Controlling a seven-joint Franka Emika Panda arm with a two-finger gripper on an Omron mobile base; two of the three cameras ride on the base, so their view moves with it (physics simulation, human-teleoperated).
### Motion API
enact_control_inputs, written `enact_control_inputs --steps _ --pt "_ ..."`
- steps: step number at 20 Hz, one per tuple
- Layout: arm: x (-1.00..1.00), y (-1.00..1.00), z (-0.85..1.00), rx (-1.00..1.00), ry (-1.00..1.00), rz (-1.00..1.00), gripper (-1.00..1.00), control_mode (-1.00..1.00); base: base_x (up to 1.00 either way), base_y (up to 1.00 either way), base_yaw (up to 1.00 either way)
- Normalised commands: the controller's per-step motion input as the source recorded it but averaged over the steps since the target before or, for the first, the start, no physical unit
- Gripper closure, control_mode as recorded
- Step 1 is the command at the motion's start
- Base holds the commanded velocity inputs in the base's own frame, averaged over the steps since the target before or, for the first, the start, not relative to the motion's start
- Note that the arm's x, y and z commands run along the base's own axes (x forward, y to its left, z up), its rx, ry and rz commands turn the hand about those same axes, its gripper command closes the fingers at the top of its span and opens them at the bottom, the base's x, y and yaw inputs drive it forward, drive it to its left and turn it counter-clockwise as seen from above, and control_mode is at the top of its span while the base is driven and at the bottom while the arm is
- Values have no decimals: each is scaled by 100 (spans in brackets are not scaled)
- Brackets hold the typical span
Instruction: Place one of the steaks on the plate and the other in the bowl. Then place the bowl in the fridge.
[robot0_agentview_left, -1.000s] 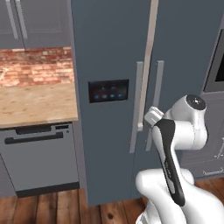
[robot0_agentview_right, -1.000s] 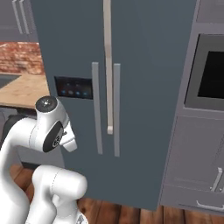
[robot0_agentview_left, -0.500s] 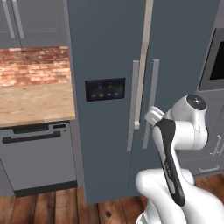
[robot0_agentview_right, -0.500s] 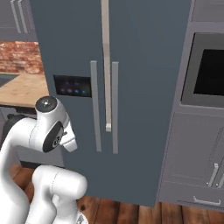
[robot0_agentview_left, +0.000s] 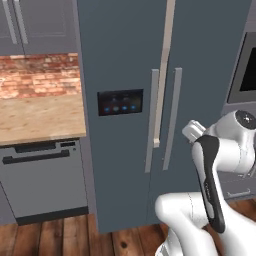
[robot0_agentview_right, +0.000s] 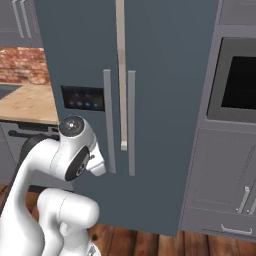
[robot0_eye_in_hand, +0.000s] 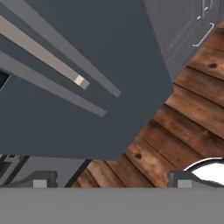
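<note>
slate-blue fridge (robot0_agentview_left: 125, 60), upright, doors shut

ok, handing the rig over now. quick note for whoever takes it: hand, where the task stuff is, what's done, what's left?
Hand: open, nothing in it, pointing down at the wood floor at the foot of the fridge.
Fridge: right in front of the base, both doors shut, silver handles side by side, panel of blue lights on its left door.
Wooden counter to the fridge's left, over the dishwasher.
Steaks, plate, bowl: I can't place them from these views, so I can't confirm either steak step.
Left: at least bowl into fridge, doors not yet opened.
</note>
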Motion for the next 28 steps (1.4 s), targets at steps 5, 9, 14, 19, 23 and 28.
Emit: enact_control_inputs --steps 5,9,14,19,23,28 --pt "1 -44 -2 -2 -5 0 -100 -100 0 0 0" --pt "21 -18 -3 -11 0 3 -100 -100 0 0 0" --pt "42 -1 -3 -19 0 8 -100 -100 0 0 0" --pt "23 -1 0 -23 -2 15 -100 -100 0 0 0" --pt "0 -13 0 -20 -7 17 -100 -100 0 0 0" --pt "-1 -14 0 -5 -4 20 -100 -100 0 0 0"
